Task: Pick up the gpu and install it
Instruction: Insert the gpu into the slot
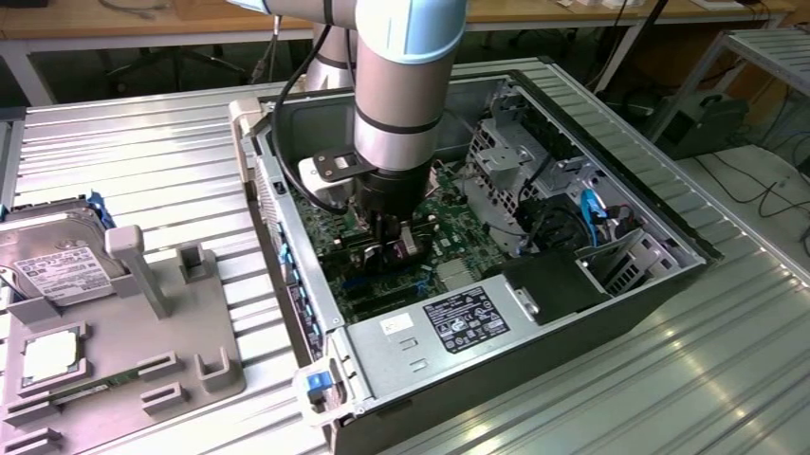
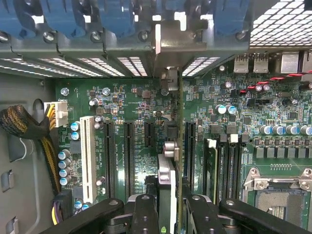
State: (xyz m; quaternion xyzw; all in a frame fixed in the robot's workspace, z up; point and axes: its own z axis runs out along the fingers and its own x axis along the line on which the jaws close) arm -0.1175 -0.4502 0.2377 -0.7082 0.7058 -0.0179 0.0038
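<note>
Black two-finger gripper (image 2: 168, 204), lower centre, clamped narrowly on thin dark gpu card (image 2: 179, 146) edge-on above green motherboard (image 2: 141, 105). Risk: slot misalignment, bent silver bracket (image 2: 168, 41).

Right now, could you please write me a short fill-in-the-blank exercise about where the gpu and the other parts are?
1. The gripper is shut on the ____.
2. The gpu stands on edge above the green ____ inside the computer case.
3. On the grey holder outside the case rests a silver ____ drive.
4. The arm reaches ____ the open case.

Missing words: gpu; motherboard; hard; into
</note>
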